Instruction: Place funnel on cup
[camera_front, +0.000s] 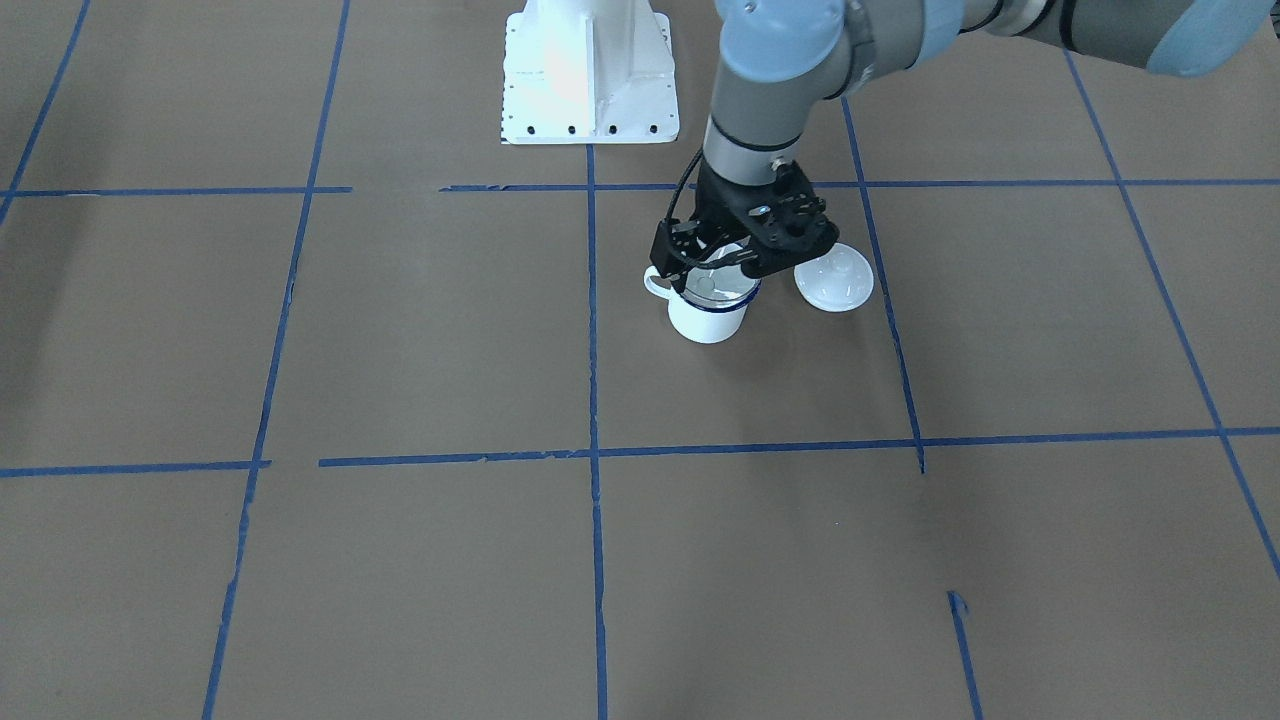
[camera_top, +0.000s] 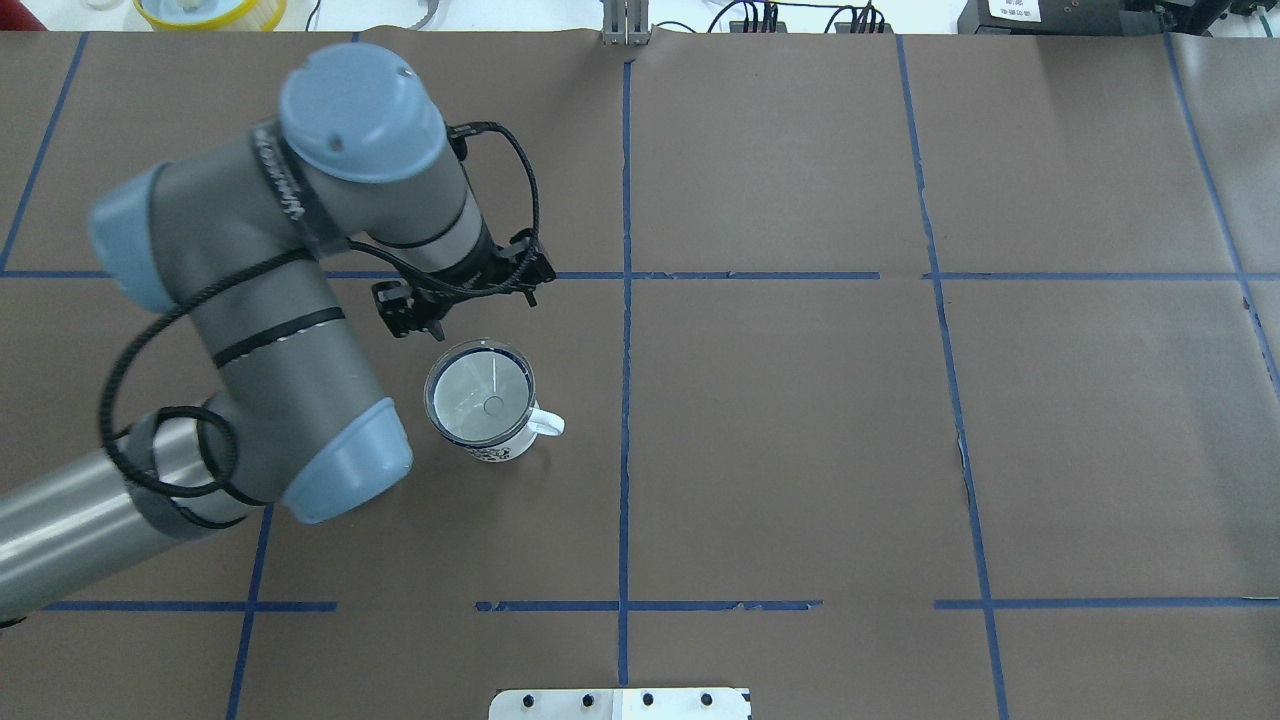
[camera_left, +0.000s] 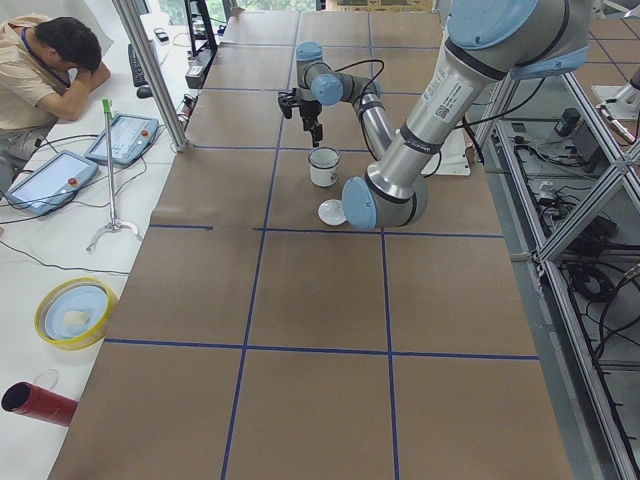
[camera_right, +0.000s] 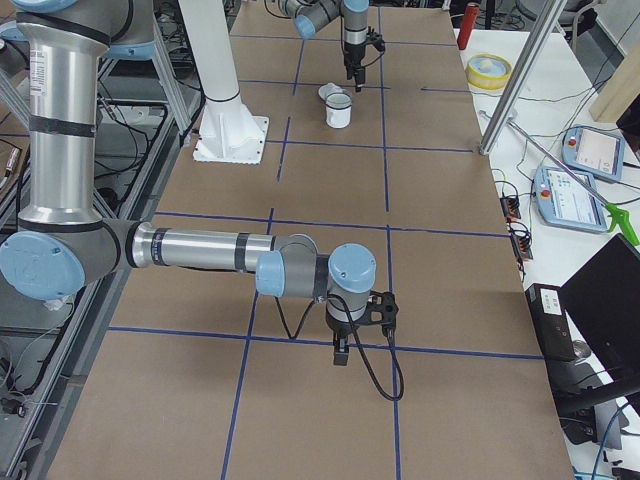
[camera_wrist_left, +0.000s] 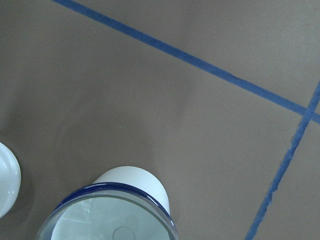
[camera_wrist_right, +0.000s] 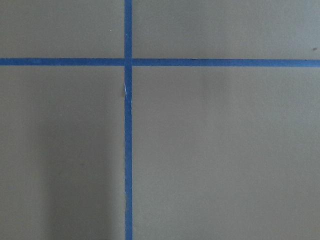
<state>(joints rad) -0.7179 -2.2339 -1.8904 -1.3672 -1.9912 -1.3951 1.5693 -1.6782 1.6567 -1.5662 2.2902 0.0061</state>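
The white enamel cup (camera_front: 708, 322) with a dark blue rim stands on the brown table, also shown in the overhead view (camera_top: 505, 448). The clear funnel (camera_top: 480, 392) sits in the cup's mouth, its rim standing above the cup's rim (camera_front: 722, 288). My left gripper (camera_front: 722, 268) hangs above and in front of the cup, jaws apart and holding nothing. The left wrist view shows the cup (camera_wrist_left: 132, 182) and funnel rim (camera_wrist_left: 110, 220) at the bottom edge. My right gripper (camera_right: 340, 350) shows only in the exterior right view, far from the cup; its jaws are apart.
A round white knobbed lid (camera_front: 833, 280) lies on the table beside the cup, partly under the left arm. The white robot base plate (camera_front: 590, 80) stands behind. Blue tape lines cross the table. An operator sits at a side desk (camera_left: 60, 60).
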